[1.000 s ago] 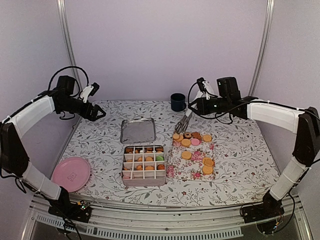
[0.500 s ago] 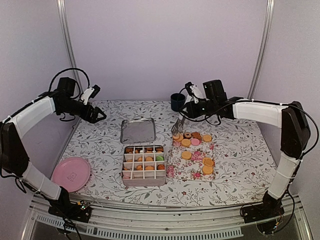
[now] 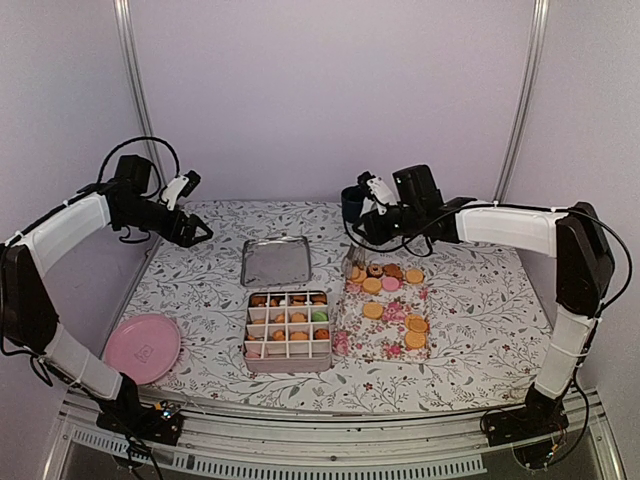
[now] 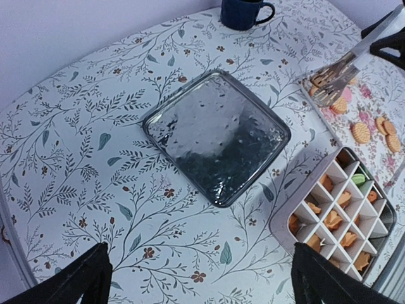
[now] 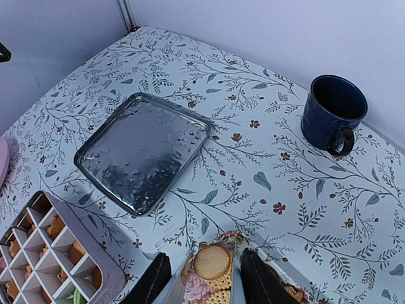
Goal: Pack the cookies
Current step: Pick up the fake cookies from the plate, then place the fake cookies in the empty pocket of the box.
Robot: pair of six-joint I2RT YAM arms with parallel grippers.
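Observation:
Several cookies (image 3: 385,285), mostly orange-tan with a pink and a dark one, lie on a floral tray (image 3: 390,335). More cookies fill the divided box (image 3: 288,328) to its left. My right gripper (image 3: 362,232) is shut on metal tongs (image 3: 352,262) whose tips hang over the tray's far left corner. In the right wrist view a tan cookie (image 5: 212,261) shows between the two tong arms (image 5: 235,272), flanked by my fingers (image 5: 262,278); whether it is pinched I cannot tell. My left gripper (image 3: 200,230) hovers open at the far left, its fingers (image 4: 82,278) wide apart and empty.
A shiny metal lid (image 3: 275,260) lies behind the box. A dark blue mug (image 5: 332,114) stands at the back, behind the right arm. A pink plate (image 3: 142,347) sits at the near left. The box's near corner (image 4: 335,209) lies well away from my left fingers.
The right arm has swung left with the tongs, bringing their tips from the tray's far edge to its far left corner. The left arm has not moved.

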